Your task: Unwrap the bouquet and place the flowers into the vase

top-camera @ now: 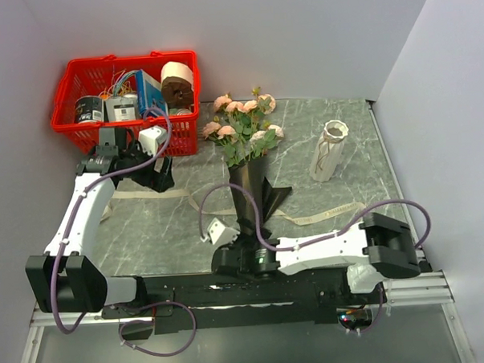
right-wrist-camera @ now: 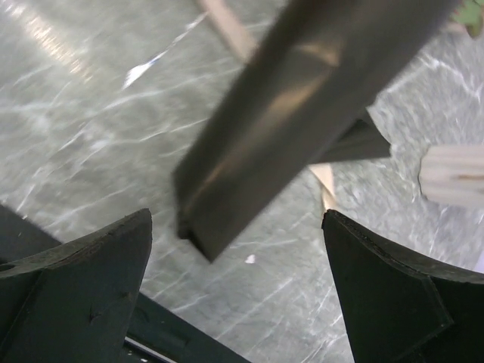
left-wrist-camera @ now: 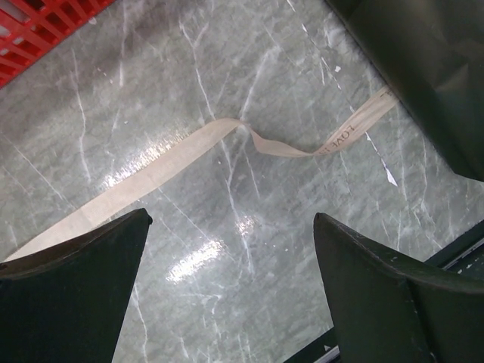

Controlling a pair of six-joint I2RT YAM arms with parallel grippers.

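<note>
While the top view shows the bouquet (top-camera: 247,161) lying on the marble tabletop (top-camera: 147,226), vase (top-camera: 329,151) well right, only the right wrist shows its glossy dark paper tip between spread right fingers (right-wrist-camera: 76,287); left fingers (left-wrist-camera: 76,295), spread, hover over flat cream ribbon (left-wrist-camera: 189,144).

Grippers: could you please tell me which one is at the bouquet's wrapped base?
The right gripper, open at the bouquet's dark tip; the left gripper hovers over ribbon.
</note>
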